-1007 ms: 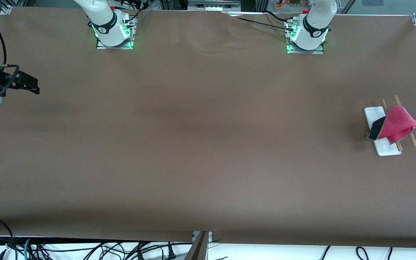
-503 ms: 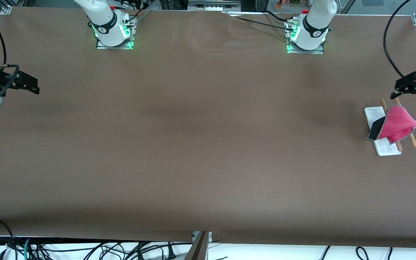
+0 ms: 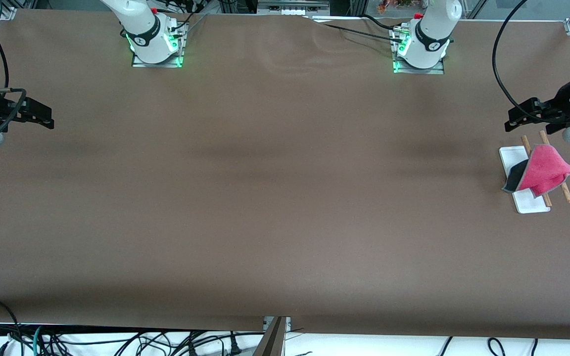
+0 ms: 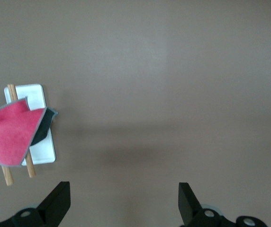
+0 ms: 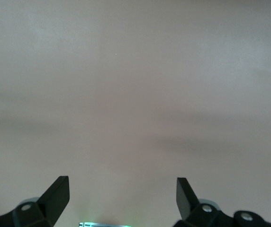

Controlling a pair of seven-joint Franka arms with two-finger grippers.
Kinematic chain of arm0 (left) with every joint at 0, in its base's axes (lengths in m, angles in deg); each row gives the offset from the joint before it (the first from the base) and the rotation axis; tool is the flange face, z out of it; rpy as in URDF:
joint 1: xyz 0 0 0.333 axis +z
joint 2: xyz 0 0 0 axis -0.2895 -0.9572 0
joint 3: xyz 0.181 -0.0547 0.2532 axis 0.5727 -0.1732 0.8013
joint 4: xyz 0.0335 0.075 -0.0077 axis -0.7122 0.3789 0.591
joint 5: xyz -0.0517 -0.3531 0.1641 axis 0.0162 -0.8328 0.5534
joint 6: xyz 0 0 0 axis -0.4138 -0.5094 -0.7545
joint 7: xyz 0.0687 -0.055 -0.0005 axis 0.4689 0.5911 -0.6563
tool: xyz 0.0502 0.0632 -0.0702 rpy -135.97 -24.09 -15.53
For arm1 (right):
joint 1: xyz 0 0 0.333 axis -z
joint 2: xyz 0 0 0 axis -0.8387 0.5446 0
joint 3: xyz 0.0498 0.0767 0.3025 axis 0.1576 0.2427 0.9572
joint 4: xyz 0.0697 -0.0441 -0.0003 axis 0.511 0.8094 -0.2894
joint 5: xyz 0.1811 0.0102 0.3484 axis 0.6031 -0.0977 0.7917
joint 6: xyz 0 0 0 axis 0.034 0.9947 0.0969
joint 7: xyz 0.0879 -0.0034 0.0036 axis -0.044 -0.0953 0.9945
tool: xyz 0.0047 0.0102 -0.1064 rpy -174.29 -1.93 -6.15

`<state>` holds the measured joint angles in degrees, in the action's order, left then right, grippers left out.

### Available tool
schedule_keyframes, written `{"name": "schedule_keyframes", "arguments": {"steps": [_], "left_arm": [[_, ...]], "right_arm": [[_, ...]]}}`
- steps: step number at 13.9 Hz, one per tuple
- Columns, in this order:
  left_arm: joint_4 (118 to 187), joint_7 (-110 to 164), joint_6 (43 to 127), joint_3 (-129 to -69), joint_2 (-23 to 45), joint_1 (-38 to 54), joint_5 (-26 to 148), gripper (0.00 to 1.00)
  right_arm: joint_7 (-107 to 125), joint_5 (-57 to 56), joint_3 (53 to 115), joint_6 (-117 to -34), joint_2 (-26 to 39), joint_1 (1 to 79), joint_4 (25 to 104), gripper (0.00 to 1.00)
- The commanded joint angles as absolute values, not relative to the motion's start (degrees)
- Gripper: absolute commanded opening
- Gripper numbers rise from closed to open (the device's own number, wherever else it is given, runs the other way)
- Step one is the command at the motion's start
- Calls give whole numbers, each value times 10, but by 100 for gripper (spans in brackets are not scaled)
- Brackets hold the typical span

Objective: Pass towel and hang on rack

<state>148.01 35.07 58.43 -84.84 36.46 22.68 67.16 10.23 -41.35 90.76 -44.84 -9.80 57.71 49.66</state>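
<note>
- Pink-red side up, the towel point(image 3: 542, 172) is hanging over the two rods of the rack point(image 3: 530, 202), its dark grey corner drooping onto the white base; rack and towel are sitting at the left arm's end of the table point(image 3: 275, 198), below the left gripper.
- The left gripper point(image 3: 512, 118) is hovering over the table just beside the rack's rod ends, fingers point(image 4: 57, 201) spread wide and holding nothing.
- The right gripper point(image 3: 47, 118) is waiting over the right arm's end of the table, well apart from the towel, fingers point(image 5: 55, 194) spread, empty.
</note>
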Motion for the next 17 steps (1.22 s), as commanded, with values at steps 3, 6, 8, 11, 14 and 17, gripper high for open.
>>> {"name": "schedule_keyframes", "arguments": {"steps": [3,6,8,11,14,17], "left_arm": [[1489,306,571,-852,367,222,680,100],[1467,312,569,-851,360,225,679,100],[1453,309,569,-851,342,221,679,100],[1436,312,570,-851,333,224,679,100],[1432,310,568,-855,330,214,685,100],[1432,309,552,-860,329,208,684,100]], "right_arm": [[98,-406,910,-445,-101,580,493,100],[99,-406,911,-446,-101,578,493,100],[98,-406,911,-446,-101,579,493,100],[97,-406,910,-445,-101,580,493,100],[97,-406,910,-444,-101,580,493,100],[97,-406,910,-444,-101,580,493,100]]}}
